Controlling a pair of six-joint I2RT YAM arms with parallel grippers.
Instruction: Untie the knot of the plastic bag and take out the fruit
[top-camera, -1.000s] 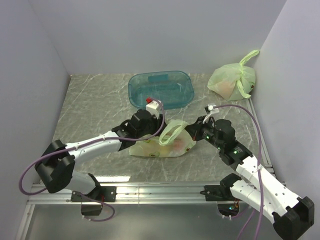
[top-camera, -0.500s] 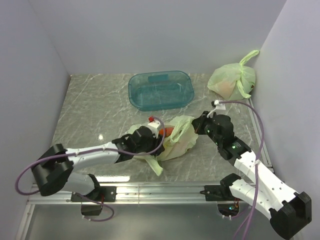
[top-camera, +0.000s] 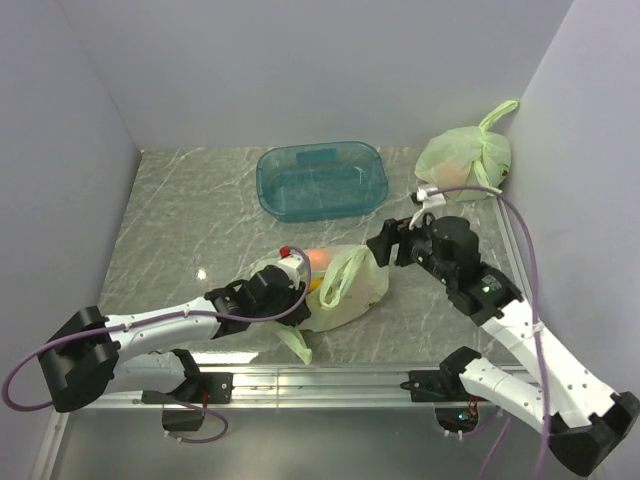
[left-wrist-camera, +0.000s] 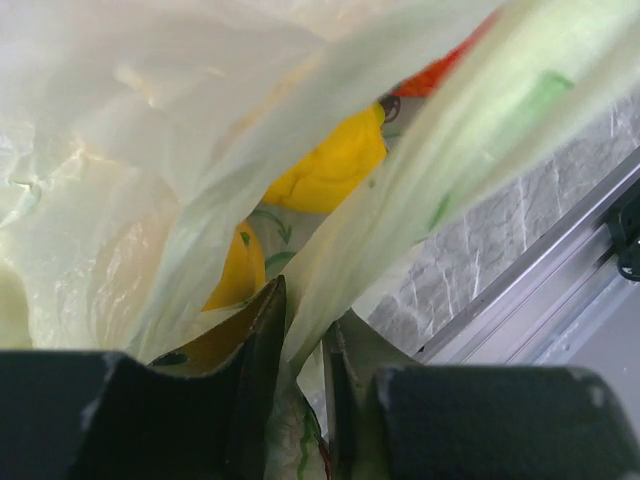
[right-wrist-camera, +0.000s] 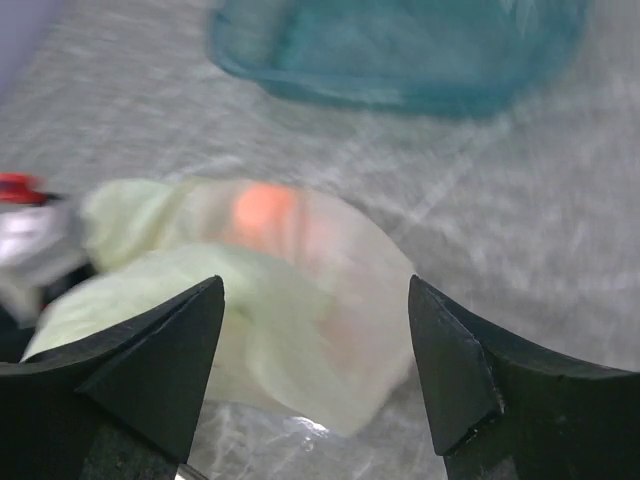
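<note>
The plastic bag lies crumpled on the marble table just in front of the arms, with one handle loop standing open. I see no knot in any view. Fruit shows through the film: an orange-red piece and yellow pieces. My left gripper is shut on a fold of the bag's film at its near-left side. My right gripper hangs open and empty just above the bag's right end, with the bag blurred between its fingers.
A teal plastic bin stands behind the bag. A second pale green tied bag sits in the back right corner by the wall. A metal rail runs along the near table edge.
My right gripper has opened, let go of the bag and risen a little. My left gripper has closed further on the film and pulled the bag toward the near left.
</note>
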